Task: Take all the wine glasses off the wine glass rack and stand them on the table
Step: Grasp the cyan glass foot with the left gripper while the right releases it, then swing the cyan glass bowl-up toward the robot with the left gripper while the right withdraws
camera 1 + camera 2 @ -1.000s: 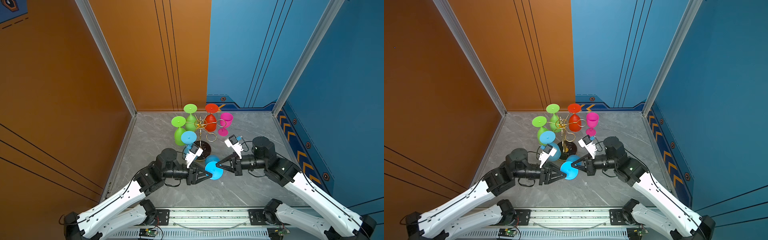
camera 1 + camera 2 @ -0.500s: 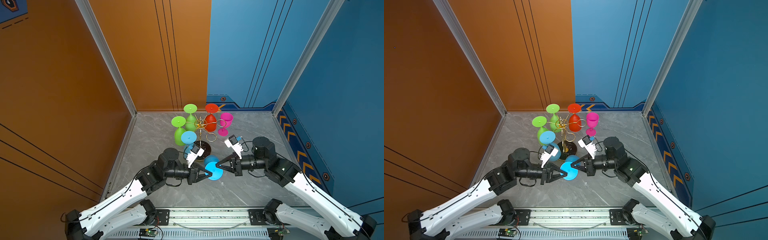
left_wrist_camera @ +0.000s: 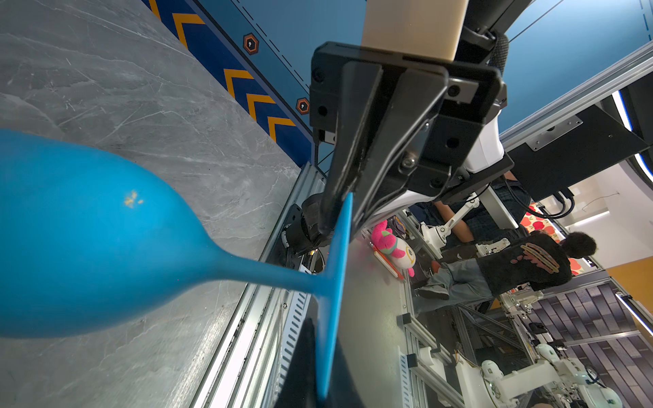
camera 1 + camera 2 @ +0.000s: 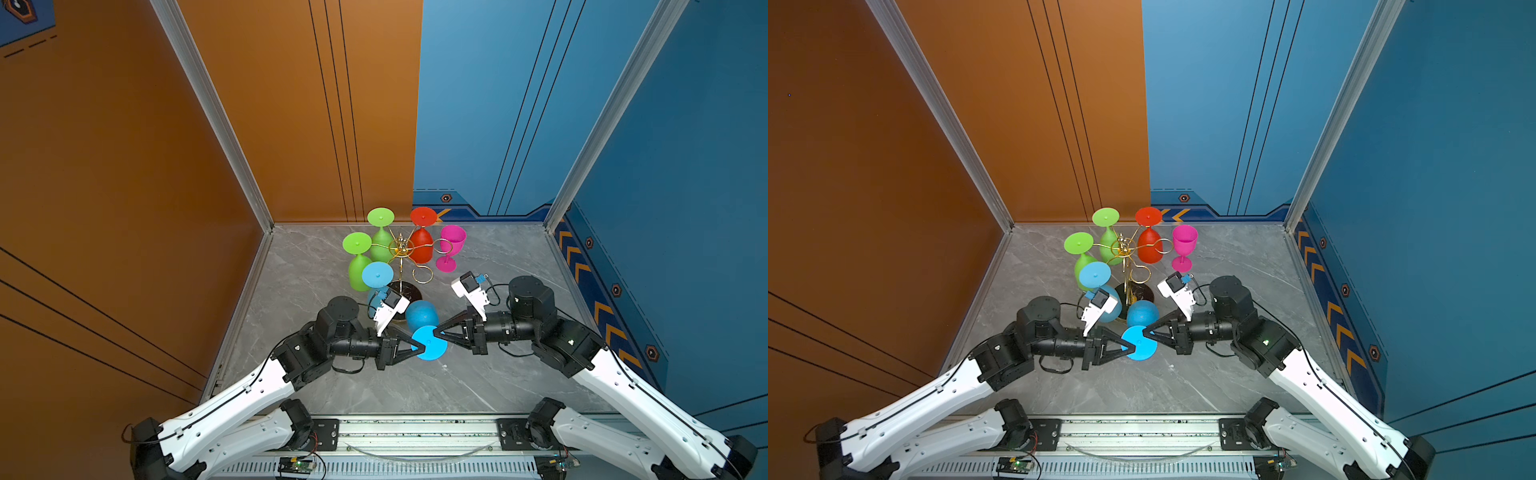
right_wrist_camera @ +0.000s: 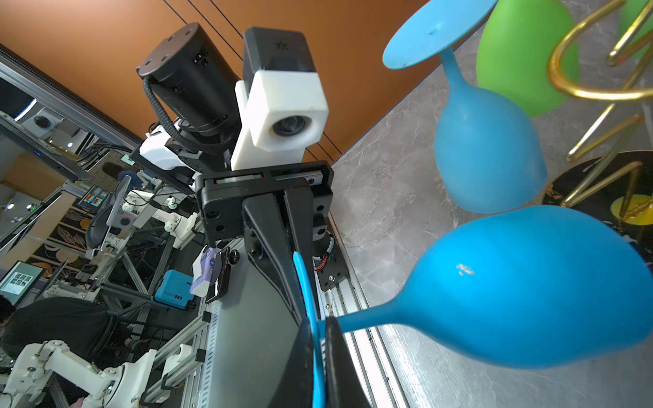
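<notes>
six wine glasses [image 4: 422,316], one gold wire rack [image 4: 401,248], two robot arms [image 4: 249,390].

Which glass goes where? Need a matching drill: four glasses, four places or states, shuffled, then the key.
Things:
1. held blue glass
2. pink glass
3. red glass
4. other blue glass

Places or states:
A. upright on the table, beside the wine glass rack
B. foot up, rack's far side
C. foot between the fingers of the left gripper and right gripper
D. foot up, rack's near left side

Pairs: 1-C, 2-A, 3-B, 4-D
</notes>
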